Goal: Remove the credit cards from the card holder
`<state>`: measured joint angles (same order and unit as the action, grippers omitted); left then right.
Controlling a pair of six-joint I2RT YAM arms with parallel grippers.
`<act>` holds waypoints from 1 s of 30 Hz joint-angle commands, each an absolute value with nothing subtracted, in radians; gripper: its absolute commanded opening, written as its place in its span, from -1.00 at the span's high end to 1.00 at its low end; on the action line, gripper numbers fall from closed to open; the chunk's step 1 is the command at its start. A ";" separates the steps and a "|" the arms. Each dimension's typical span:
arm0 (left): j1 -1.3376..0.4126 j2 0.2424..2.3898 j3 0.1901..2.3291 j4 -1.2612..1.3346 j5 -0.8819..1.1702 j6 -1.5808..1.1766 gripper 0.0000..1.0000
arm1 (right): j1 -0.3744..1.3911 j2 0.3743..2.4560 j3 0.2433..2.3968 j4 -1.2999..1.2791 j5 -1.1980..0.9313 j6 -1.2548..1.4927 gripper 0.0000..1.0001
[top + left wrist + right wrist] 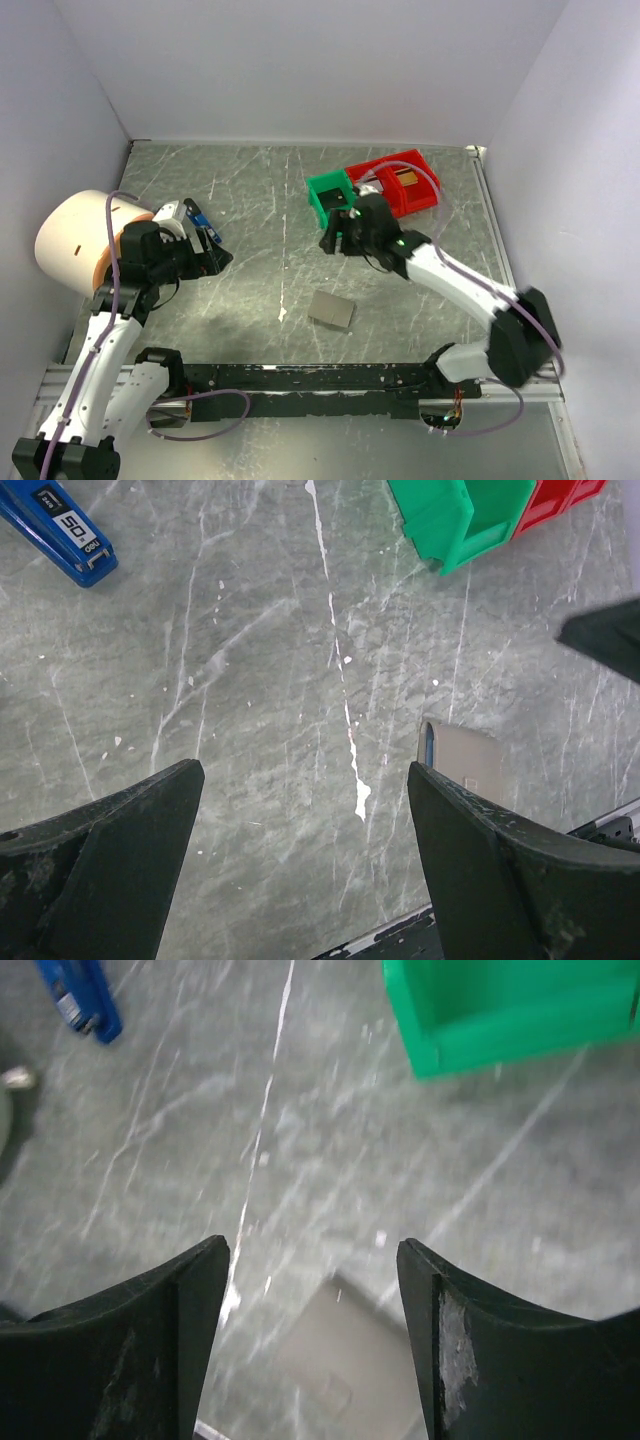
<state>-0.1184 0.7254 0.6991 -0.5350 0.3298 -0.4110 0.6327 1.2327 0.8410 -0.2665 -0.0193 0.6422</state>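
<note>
Two tools, both with jaws apart and empty, hang above the worktop (250, 190). The card holder (332, 310) lies flat on the bare surface near the front rail, between the two arms and touched by neither. From above it shows only a plain grey face, so it looks folded shut. No card is visible on the worktop or protruding from the holder. The red tray (428, 197) contains a tan and orange item too small to identify, and the green tray (318, 207) beside it holds a dark, flat item that cannot be identified either. Whether any card has been removed therefore cannot be read, and on this evidence it stays open whether the extraction has begun. The right tool (312, 1250) is open to a moderate width, holds nothing, and hangs between the green tray and the holder, which shows low between its fingers. The left tool (300, 770) stands wide open, clear of the blue gadget (203, 222), with the holder's edge just inside one finger.
</note>
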 commanded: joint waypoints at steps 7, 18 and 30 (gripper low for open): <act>-0.107 0.721 0.696 -0.514 0.331 -0.410 -0.91 | 0.625 1.724 1.239 -0.217 0.152 0.317 -0.66; -0.082 0.727 0.694 -0.504 0.364 -0.399 -0.90 | 0.591 1.983 1.481 -0.295 0.101 0.280 -0.67; -0.064 0.724 0.693 -0.503 0.373 -0.397 -0.90 | 0.655 1.980 1.431 -0.282 -0.037 0.320 -0.62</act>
<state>-0.0769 0.7296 0.6979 -0.5346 0.3454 -0.4103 0.6121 2.0052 1.4517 -0.2790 0.0074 0.3016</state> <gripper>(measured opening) 0.953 0.813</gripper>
